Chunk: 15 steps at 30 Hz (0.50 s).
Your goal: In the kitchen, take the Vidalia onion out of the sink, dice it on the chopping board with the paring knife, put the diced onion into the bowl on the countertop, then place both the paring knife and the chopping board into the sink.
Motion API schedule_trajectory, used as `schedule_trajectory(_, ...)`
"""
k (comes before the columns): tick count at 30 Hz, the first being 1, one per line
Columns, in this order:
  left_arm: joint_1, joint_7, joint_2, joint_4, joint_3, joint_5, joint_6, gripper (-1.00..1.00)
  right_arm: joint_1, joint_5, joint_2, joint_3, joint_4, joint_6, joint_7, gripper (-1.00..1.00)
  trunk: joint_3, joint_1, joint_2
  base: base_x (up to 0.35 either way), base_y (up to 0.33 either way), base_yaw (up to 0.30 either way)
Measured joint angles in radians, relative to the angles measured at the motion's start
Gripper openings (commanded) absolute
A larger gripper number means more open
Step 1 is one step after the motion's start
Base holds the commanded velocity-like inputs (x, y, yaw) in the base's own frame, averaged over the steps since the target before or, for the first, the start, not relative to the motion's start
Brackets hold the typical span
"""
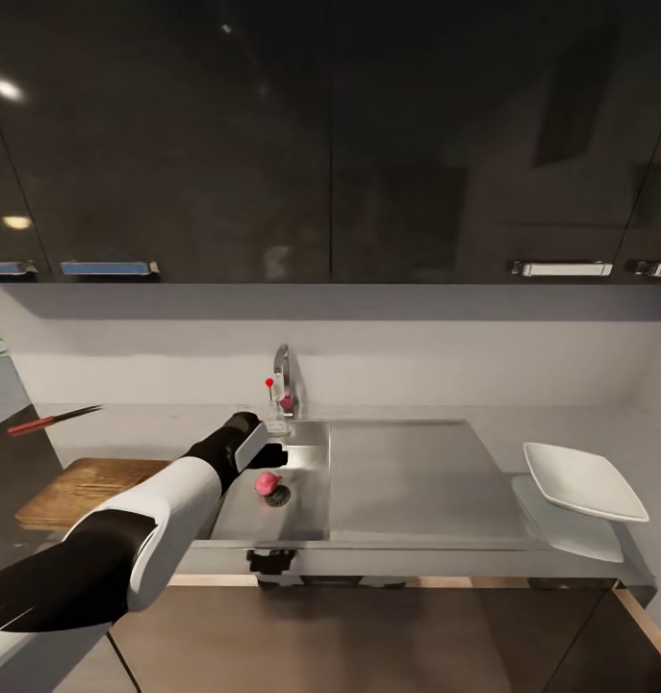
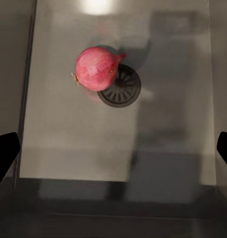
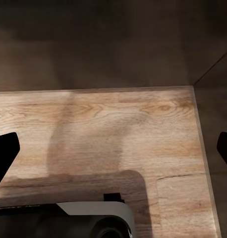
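The pinkish-red Vidalia onion [image 1: 267, 482] lies in the grey steel sink [image 1: 306, 520], resting against the round drain [image 2: 121, 89]. My left gripper [image 1: 269, 450] hangs just above and behind it, open and apart from it. In the left wrist view the onion [image 2: 96, 68] sits ahead of the gap, with my left gripper [image 2: 113, 153] spread wide and its fingertips [image 2: 4, 153] at the picture's edges. The brown chopping board [image 1: 89, 486] lies on the countertop [image 1: 138, 428] left of the sink. The red-handled paring knife [image 1: 53, 420] is behind it. The white square bowl [image 1: 582, 479] stands at the right.
The chrome tap [image 1: 283, 380] with its red knob rises behind the basin, close to my left wrist. A flat drainboard [image 1: 417, 481] lies between basin and bowl. Dark wall cabinets [image 1: 330, 144] hang overhead. My right gripper [image 3: 113, 153] is open over wooden floor [image 3: 103, 119].
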<state>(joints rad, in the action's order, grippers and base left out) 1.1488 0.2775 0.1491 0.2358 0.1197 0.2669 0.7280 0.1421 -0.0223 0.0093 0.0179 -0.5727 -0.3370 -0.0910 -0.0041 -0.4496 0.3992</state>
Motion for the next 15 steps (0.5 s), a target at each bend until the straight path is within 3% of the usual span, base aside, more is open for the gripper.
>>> schedule_trajectory(15,-0.009,0.001,0.0,-0.001,0.0,0.001,0.0,1.0,0.0,0.0,0.0,0.0,0.0,0.001,0.0,1.0,-0.008,0.0,-0.001,0.0,0.0,0.0)
